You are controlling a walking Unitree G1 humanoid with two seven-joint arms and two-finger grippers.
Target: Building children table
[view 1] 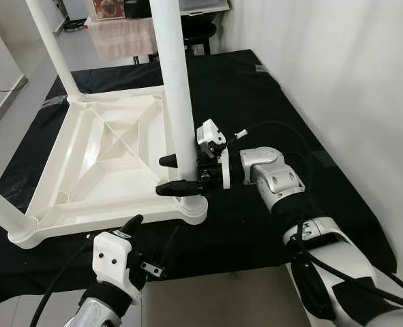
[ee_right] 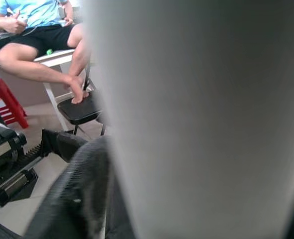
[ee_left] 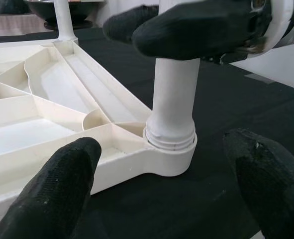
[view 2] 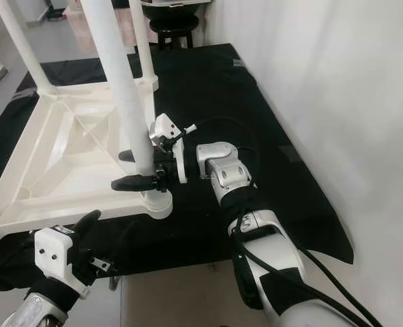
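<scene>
A white plastic children's table top (view 1: pixel 112 157) lies upside down on a black cloth (view 1: pixel 256 102). A white leg (view 1: pixel 177 102) stands upright in its near right corner socket (view 1: pixel 193 208). My right gripper (view 1: pixel 161 176) is shut on this leg just above the socket, one black finger on each side. In the right wrist view the leg (ee_right: pixel 201 119) is pressed close, beside one finger (ee_right: pixel 82 194). My left gripper (view 1: pixel 146 235) is open, low in front of the same corner. Its wrist view shows the socket (ee_left: pixel 171 149) between its fingers (ee_left: pixel 62 184), not touching.
Other legs stand at the far left corner (view 1: pixel 51 48) and the near left corner (view 1: pixel 0 208). A white wall (view 1: pixel 337 68) runs close along the right. A dark stool (view 1: pixel 198 30) stands behind the cloth. A person (ee_right: pixel 42 45) sits on a white table nearby.
</scene>
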